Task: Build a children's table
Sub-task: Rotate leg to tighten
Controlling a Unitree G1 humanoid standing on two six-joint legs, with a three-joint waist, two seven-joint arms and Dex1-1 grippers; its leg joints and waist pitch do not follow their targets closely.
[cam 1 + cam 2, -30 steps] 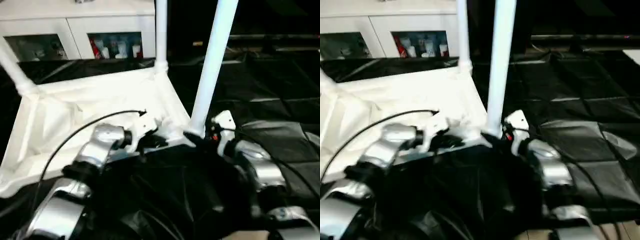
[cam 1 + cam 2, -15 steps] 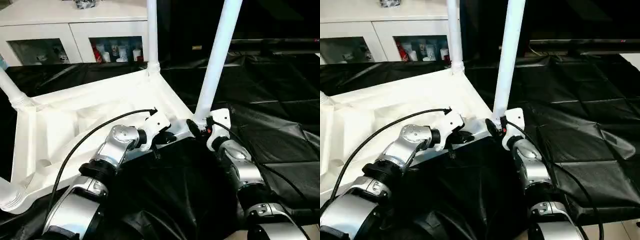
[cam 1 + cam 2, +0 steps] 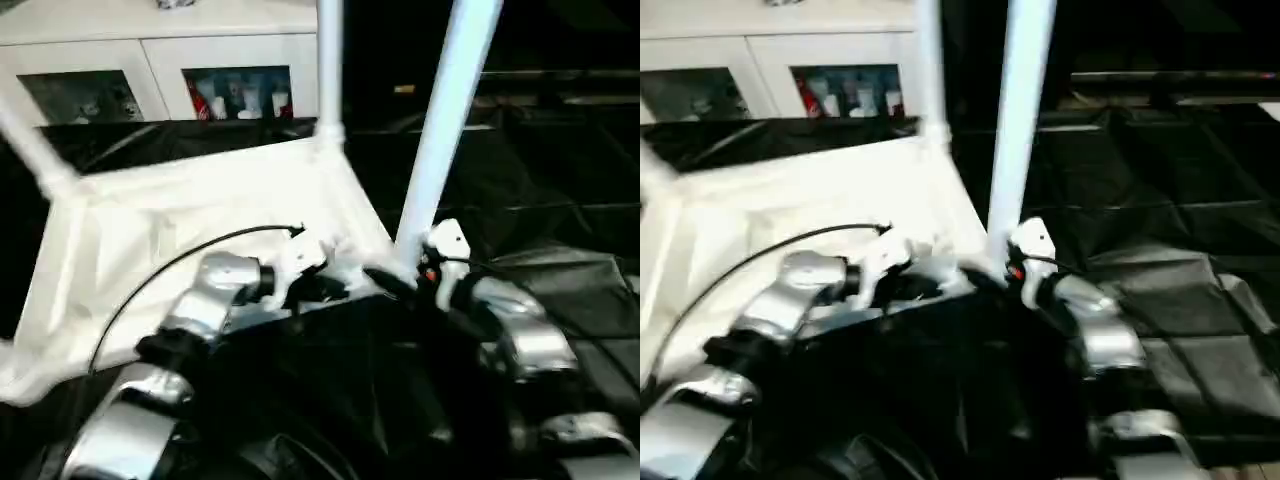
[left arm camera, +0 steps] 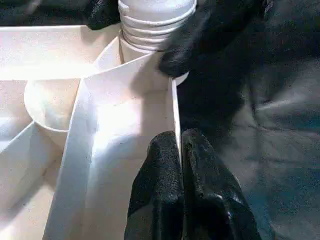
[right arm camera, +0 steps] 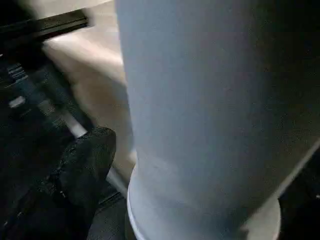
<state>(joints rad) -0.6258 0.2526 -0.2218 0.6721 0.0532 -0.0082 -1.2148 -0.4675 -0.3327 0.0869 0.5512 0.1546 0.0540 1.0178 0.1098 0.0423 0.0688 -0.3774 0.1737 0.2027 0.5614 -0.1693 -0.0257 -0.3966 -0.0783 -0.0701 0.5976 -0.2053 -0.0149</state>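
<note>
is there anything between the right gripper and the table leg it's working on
Nothing visible. The right gripper sits right at the base of the near table leg, where it joins the corner of the upturned tabletop. The left gripper pinches the tabletop's rim beside that corner.

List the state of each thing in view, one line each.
Table: upside down, rimmed underside up.
Near leg: upright in its corner socket.
Far leg: upright in its socket.
Left gripper: shut on the table's rim.
Right gripper: at the near leg's base.
Cabinet: doors closed.
</note>
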